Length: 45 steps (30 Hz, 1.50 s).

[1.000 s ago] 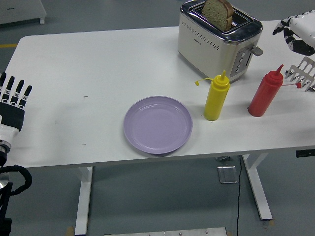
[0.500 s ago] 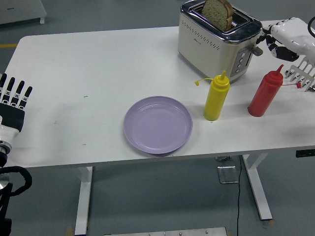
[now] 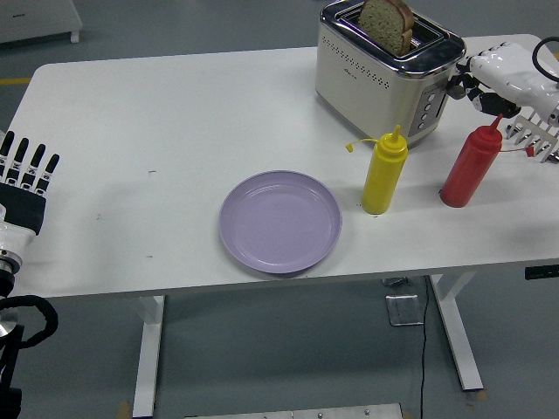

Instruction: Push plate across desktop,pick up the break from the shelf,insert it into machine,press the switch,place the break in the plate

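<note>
Lilac plate (image 3: 279,222) — table (image 3: 157,122) centre, near edge. Cream toaster (image 3: 389,70) at 1 o'clock, bread slice (image 3: 386,24) upright in its slot. Right hand (image 3: 489,78) at toaster's lever side, fingers curled, grasping nothing visible. Left hand (image 3: 24,179) — 9 o'clock, fingers extended, empty.

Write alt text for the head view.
The robot's right hand reaches the toaster lever; a bread slice stands in the slot. On the white table: purple plate, yellow bottle, red bottle.
</note>
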{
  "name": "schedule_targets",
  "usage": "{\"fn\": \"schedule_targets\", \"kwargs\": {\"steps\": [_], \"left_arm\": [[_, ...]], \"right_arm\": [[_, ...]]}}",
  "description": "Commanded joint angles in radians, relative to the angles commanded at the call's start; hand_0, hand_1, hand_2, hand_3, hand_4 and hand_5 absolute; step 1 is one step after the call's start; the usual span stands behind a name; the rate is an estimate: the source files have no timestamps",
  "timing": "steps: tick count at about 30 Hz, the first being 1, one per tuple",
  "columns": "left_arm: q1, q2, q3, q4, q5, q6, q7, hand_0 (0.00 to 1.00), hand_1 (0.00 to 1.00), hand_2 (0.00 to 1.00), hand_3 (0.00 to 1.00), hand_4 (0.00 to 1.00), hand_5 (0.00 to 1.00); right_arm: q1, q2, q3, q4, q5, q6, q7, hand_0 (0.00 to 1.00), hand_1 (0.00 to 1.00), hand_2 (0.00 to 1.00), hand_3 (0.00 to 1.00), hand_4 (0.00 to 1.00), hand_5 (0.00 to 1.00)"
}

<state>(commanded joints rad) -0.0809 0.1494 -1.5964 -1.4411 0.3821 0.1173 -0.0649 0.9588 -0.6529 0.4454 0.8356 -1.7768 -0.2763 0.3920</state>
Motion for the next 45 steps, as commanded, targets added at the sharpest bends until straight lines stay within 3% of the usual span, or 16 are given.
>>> {"fn": "schedule_targets", "kwargs": {"steps": [45], "left_arm": [[-0.011, -0.001, 0.008, 0.009, -0.002, 0.001, 0.002, 0.82, 0.876, 0.946, 0.835, 0.605, 0.998]], "right_arm": [[0.006, 0.064, -0.059, -0.08, -0.004, 0.01, -0.007, 0.524, 0.468, 0.583, 0.543, 0.002, 0.002]]}}
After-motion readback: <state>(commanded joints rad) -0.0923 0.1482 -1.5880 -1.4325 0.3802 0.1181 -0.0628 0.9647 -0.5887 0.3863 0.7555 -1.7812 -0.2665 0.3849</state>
